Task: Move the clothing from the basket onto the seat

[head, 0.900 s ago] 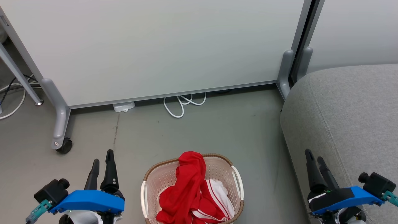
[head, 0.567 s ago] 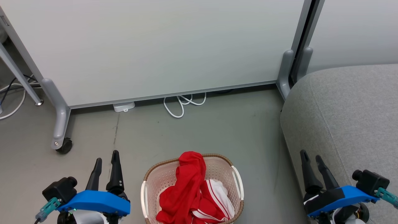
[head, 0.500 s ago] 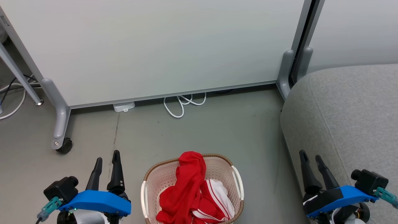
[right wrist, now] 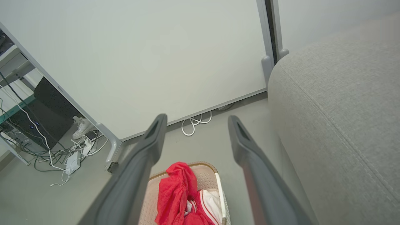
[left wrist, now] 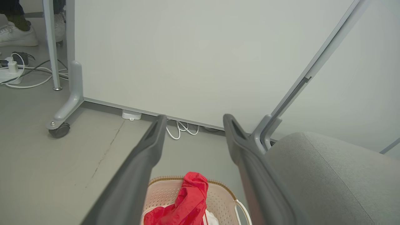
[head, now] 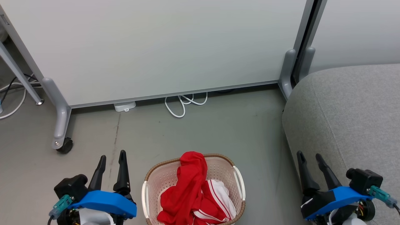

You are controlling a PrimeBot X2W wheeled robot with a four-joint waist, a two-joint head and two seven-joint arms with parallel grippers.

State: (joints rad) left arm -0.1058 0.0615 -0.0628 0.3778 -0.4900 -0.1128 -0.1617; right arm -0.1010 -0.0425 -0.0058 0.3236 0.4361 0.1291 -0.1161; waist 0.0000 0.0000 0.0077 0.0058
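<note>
While neither arm has yet reached in, the left tool (head: 112,154) and the right tool (head: 309,154) both stand with fingers spread wide and nothing between them. Between the two tools, nearer the left one, the basket (head: 160,182) sits on the floor with the clothing (head: 190,200) heaped inside. The plain red garment (head: 187,178) lies on top and drapes over the rim farthest from the tools. The striped garment (head: 218,190) is tucked partly under it, on the side toward the right tool. The seat (head: 350,115) rises just beside the right tool, on its outer side.

Likely faults:
- The garments overlap, so a pinch on one may drag the other out and let it fall to the floor short of the seat.
- The basket looks light, so cloth snagged on its rim could tip or slide it.
- The right tool works close to the seat's edge and may brush it when swinging across.

No brand, label or writing can be read anywhere.
</note>
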